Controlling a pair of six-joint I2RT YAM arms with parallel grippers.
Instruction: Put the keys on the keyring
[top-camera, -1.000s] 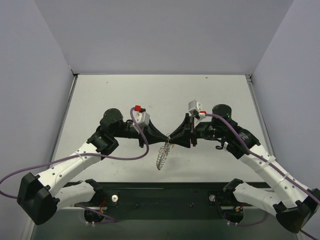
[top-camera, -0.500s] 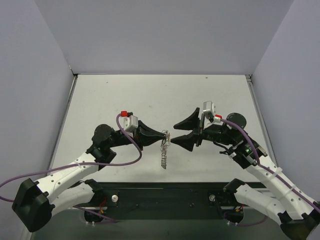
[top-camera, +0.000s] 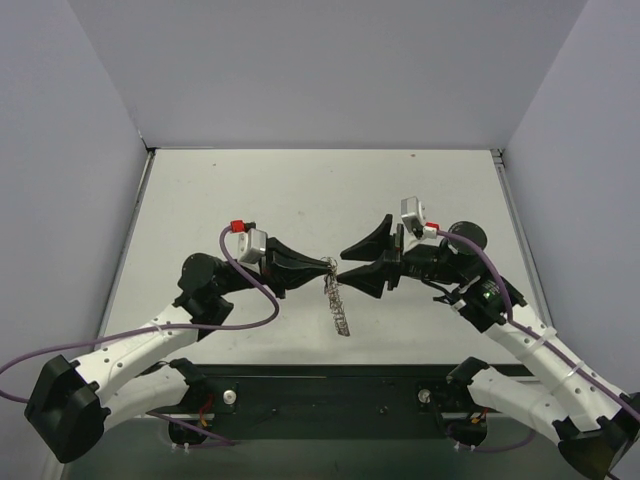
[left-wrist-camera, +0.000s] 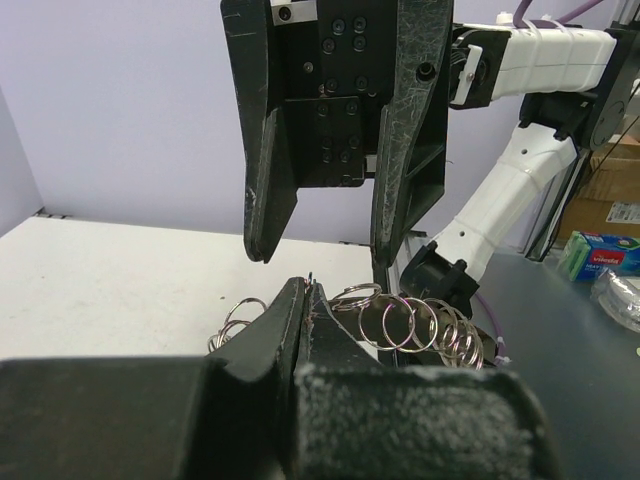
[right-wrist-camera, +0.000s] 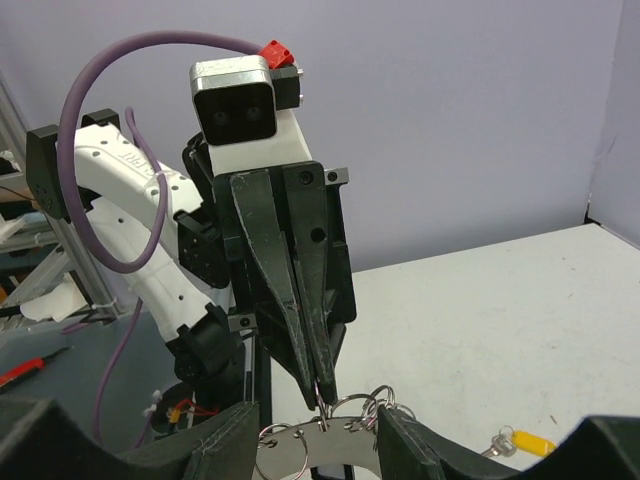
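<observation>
**Keyring hangs between the two pincers, mid-tabletop**

Tabletop (top-camera: 250, 190) is the widest thing in the overhead view. It is pale and bare, with open room on every side of the keyring (top-camera: 338, 305). Grey walls (top-camera: 100, 130) close it in beyond the keyring and to both sides, all well apart from it. The tabletop's near edge lies just below the keyring's dangling end.

Both arms reach inward and meet tip to tip at the keyring's upper end. The left pincer (top-camera: 329, 265) is pressed together on a loop at that end. The right pincer (top-camera: 342, 261) faces it with its fingers spread wide, one either side of the left pincer's tip.

From overhead the keyring is only a thin silvery strand drooping towards the near edge. The left wrist camera shows it as a row of overlapping wire rings, like a slack spring, trailing off beside the closed fingers. The right wrist camera shows the left fingertips coming down onto a ring from above. It alone shows a key with a yellow head (right-wrist-camera: 522, 440), up in the air to the right of the keyring. Whether that key is joined to the keyring I cannot tell.
</observation>
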